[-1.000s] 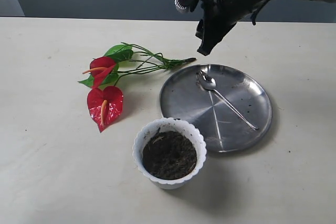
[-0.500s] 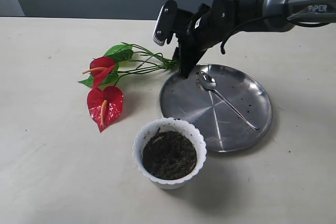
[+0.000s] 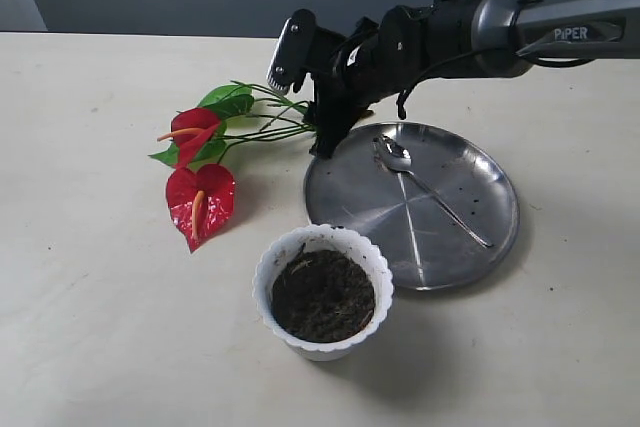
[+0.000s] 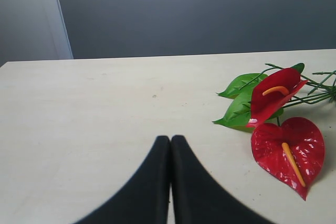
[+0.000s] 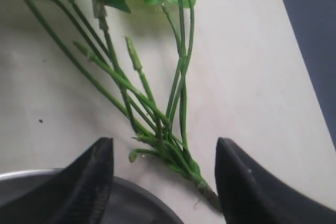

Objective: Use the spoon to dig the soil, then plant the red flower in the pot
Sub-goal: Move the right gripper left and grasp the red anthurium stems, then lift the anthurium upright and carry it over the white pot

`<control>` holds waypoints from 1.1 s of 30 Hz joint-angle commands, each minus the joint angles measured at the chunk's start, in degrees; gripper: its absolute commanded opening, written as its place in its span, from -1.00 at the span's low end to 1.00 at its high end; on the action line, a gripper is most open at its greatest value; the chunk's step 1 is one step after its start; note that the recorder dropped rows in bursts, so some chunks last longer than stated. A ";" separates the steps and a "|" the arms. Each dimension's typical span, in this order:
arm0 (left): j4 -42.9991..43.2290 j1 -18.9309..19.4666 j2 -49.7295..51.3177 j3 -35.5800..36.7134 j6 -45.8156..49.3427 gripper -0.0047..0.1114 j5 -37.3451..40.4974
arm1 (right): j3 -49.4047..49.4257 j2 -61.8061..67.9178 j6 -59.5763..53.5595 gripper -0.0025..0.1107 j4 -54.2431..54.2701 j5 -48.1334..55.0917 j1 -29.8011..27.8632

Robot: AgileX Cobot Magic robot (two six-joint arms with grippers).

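Note:
The red flower lies flat on the table, its green stems running right towards the steel plate. My right gripper is open and hangs low over the bundled stem end, one finger on each side of it and not touching it. The spoon lies in the plate, bowl towards the back. In the white pot at the front sits dark soil. My left gripper is shut and empty, high over bare table, left of the red blooms; the exterior view does not show it.
The wide steel plate sits right of the stem end, and its rim reaches under one right finger. The pot stands just in front of the plate. A grey wall runs behind the table's far edge.
My right arm has swung left and down, from above the plate's back rim to the flower's stem end. Flower, spoon and pot have not moved.

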 commanded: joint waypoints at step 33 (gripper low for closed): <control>0.00 -0.23 -0.13 -0.16 -0.05 -0.91 -0.13 | -19.03 -1.19 1.25 -0.95 30.03 -2.31 2.23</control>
